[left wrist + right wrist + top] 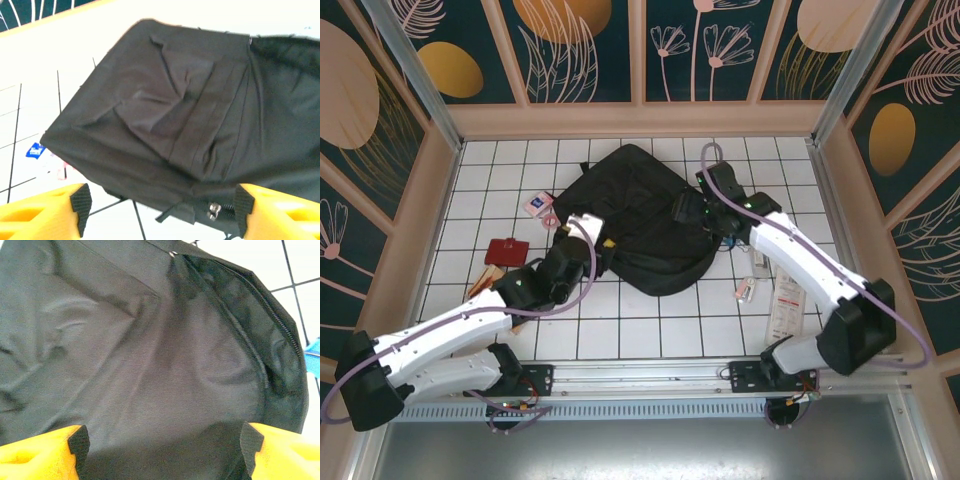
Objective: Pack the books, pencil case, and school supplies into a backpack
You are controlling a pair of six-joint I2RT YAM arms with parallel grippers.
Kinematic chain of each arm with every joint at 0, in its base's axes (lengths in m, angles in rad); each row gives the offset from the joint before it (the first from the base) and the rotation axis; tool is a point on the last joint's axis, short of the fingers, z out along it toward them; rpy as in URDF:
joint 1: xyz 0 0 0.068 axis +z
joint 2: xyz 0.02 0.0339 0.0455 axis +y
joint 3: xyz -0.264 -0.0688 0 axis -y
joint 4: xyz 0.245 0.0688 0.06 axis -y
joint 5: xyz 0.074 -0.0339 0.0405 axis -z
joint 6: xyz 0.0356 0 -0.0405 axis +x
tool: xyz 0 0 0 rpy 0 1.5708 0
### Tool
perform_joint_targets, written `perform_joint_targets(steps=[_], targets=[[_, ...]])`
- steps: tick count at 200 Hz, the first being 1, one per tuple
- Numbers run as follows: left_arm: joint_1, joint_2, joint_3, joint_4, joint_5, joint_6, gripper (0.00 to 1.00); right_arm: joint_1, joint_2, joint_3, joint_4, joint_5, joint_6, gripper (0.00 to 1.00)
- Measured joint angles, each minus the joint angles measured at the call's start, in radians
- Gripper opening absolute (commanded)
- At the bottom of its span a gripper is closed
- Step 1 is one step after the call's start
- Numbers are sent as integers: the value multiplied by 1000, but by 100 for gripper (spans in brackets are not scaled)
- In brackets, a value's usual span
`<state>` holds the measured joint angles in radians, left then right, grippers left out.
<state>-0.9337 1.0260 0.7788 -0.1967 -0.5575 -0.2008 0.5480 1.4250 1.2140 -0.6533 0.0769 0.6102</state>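
Well, the backpack lies flat in the middle of the white tiled table. It is a big, black, soft lump, rounded at the near end and narrowing to a blunt point at the far end. Its cloth is a matte woven fabric, slack and creased, with a flat stitched pocket panel folded across the front. A dark zip with fine teeth curves around one rim. In the left wrist view a small metal pull glints at the near corner.

The left claw hangs at the backpack's left side with its yellow fingers spread wide. Black cloth lies below them and nothing is gripped. The right claw sits over the backpack's right side, its yellow fingers far apart too. It grips nothing, and the finely ribbed fabric lies beneath.

Loose bits lie on the tiles around the backpack. To the left, apart from it, is a flat dark red case. Farther back is a pink-white card with a blue patch, near the backpack's left edge. To the right lie small pink-white pieces and a long narrow white strip, close by the right arm.
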Motion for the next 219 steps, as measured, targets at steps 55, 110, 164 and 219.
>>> perform_joint_targets(steps=[55,110,164,219], targets=[[0,107,116,45,110,-83,81,-83,197,14,-42,51,-77,76],[0,129,76,109,168,-108,80,-90,327,152,-71,54,-129,57],[0,94,57,139,144,-108,79,-52,367,261,-114,91,-144,43],[0,53,45,143,127,-108,79,-51,438,232,-148,144,-160,43]])
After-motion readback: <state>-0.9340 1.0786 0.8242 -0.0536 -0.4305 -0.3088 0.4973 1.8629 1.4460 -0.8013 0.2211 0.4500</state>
